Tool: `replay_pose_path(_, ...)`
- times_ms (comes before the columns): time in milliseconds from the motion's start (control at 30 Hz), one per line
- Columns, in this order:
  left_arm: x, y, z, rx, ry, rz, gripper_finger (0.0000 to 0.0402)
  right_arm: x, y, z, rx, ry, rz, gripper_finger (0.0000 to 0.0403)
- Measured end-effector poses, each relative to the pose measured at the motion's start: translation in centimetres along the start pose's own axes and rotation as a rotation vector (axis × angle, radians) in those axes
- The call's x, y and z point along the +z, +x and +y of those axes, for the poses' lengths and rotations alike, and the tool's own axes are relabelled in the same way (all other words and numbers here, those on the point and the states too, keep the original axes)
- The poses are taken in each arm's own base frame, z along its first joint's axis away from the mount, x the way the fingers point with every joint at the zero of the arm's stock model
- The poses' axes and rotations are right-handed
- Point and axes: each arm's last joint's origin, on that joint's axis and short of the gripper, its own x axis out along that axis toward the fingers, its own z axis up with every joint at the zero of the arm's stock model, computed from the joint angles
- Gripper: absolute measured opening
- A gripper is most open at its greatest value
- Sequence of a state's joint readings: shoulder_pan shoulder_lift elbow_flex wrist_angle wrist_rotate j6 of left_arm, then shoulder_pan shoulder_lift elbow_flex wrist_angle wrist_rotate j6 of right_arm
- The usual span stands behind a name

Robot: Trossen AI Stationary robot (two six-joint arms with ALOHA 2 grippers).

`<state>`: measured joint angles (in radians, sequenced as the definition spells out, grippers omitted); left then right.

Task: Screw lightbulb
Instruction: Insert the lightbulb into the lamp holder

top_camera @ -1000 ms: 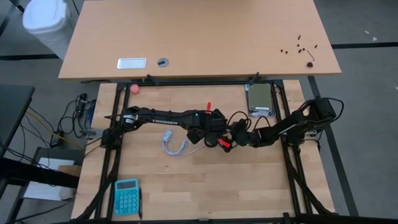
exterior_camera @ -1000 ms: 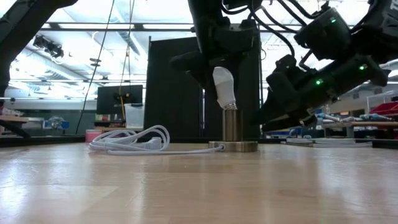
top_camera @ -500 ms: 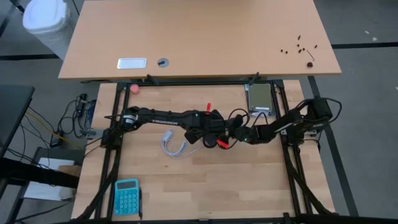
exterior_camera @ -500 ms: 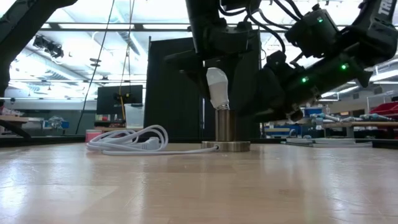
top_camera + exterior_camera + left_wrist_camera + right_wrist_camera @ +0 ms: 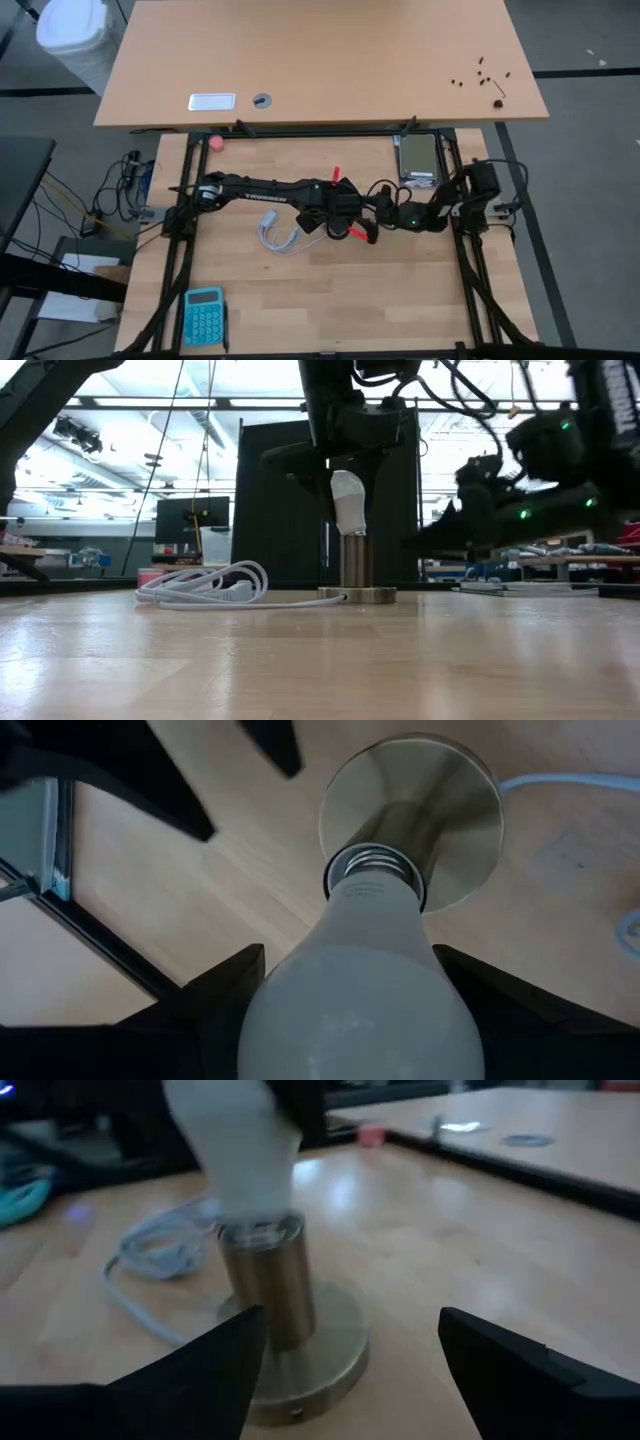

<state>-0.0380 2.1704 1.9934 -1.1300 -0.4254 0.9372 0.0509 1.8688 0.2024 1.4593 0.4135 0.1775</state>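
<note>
the left gripper [image 5: 345,470] held the lightbulb [image 5: 348,503] tilted on the socket [image 5: 357,565]; threads could jam. the right gripper [image 5: 345,1370], beside the socket, was wide open.

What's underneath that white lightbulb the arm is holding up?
Under the lightbulb stands a brass-coloured socket on a round base with a white cord. The bulb's threaded end sits at the socket's mouth; how far it goes in is hidden. The left gripper holds the bulb.

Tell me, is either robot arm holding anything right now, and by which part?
The left end effector holds the lightbulb by its rounded glass top, its screw base in the socket. The right end effector is open, holding nothing.
</note>
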Motion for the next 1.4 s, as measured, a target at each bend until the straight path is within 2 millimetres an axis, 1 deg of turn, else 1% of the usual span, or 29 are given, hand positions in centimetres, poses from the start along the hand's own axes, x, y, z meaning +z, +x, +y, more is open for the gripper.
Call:
replay_pose_path(100,0.2,-0.1,-0.1,0.000,0.006,-0.002,0.0283,-1.1,1.3,0.1,0.065,-0.061,0.025,0.0309)
replay_pose_path(167,0.3,-0.2,-0.3,0.000,0.010,-0.003,0.0283,-1.4,1.9,0.3,0.086,-0.103,0.006,0.0309)
replay_pose_path(267,0.5,-0.3,-0.5,-0.007,0.020,-0.003,0.0283,-1.9,2.5,0.0,0.099,-0.114,0.026,0.0309)
replay_pose_path(433,0.7,-0.4,-0.7,-0.019,0.032,-0.010,0.0283,-1.7,3.0,-0.1,0.134,-0.091,0.017,0.0309)
replay_pose_path(567,0.6,-0.5,-0.9,-0.032,0.038,-0.004,0.0283,-1.0,4.3,0.7,0.181,-0.085,-0.027,0.0309)
replay_pose_path(900,1.2,-1.0,-1.7,-0.059,0.072,-0.005,0.0283,-1.2,6.1,1.5,0.212,-0.087,-0.043,0.0309)
replay_pose_path(1000,1.2,-1.1,-1.8,-0.060,0.067,-0.008,0.0283,-1.5,5.8,1.3,0.211,-0.077,-0.026,0.0309)
replay_pose_path(1100,1.3,-1.1,-1.8,-0.062,0.058,-0.013,0.0283,-2.0,4.5,0.6,0.165,-0.065,0.014,0.0309)
replay_pose_path(1167,1.4,-1.2,-1.9,-0.063,0.064,-0.017,0.0283,-1.8,3.9,0.2,0.144,-0.056,0.011,0.0309)
replay_pose_path(1267,1.5,-1.2,-1.9,-0.066,0.080,-0.027,0.0283,-1.5,3.9,0.2,0.152,-0.052,-0.001,0.0309)
replay_pose_path(1400,1.5,-1.2,-2.0,-0.076,0.086,-0.026,0.0283,-1.1,5.0,1.0,0.187,-0.050,-0.013,0.0309)
